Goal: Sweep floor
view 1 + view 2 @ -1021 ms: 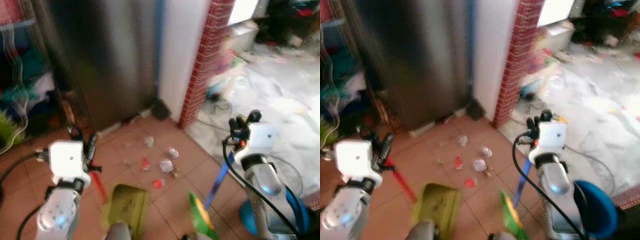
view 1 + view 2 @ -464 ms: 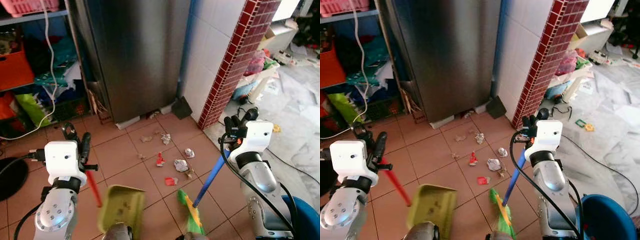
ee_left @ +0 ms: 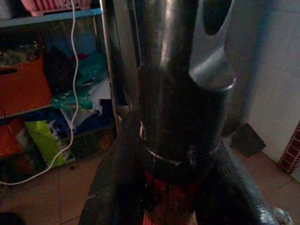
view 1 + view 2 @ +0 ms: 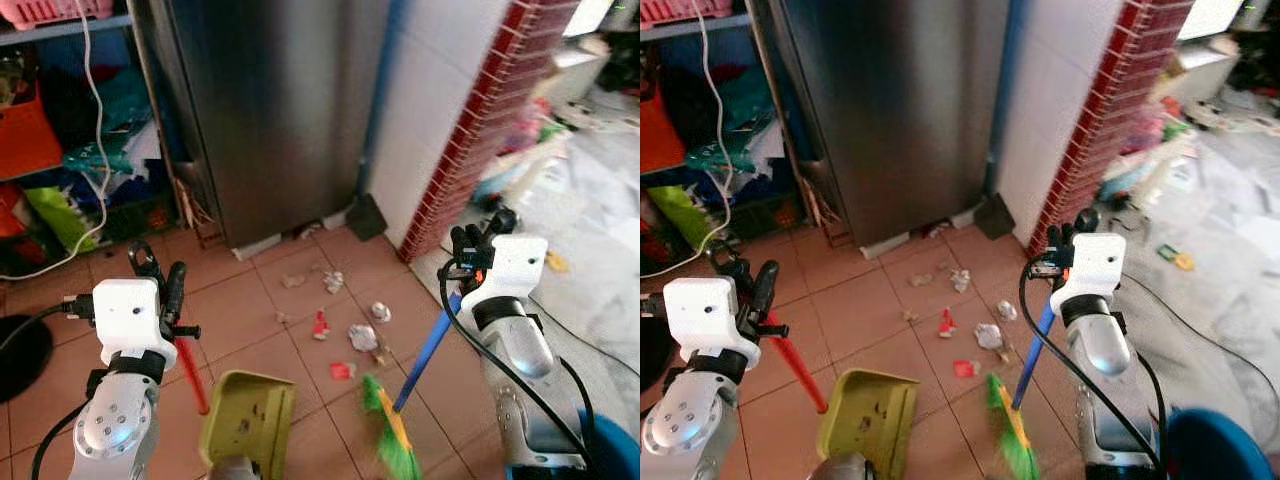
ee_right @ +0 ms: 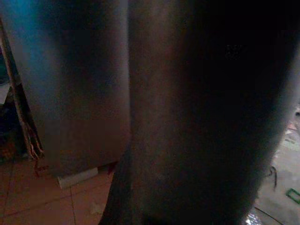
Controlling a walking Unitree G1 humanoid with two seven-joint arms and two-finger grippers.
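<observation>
My left gripper is shut on the red handle of a yellow-green dustpan, which rests on the tiles at the lower middle. In the left wrist view the black fingers clasp that red handle. My right gripper is shut on the blue handle of a broom. Its green and yellow bristles touch the floor right of the dustpan. Crumpled paper and red scraps lie scattered just beyond both tools.
A steel fridge stands ahead, with a black dustpan leaning at the white wall beside it. A red brick pillar is to the right, cluttered shelves to the left. A blue bin sits by my right side.
The camera swung from a blurred rightward view to face the fridge, then shifted slightly. Both grippers keep their hold; the broom head has edged a little right.
</observation>
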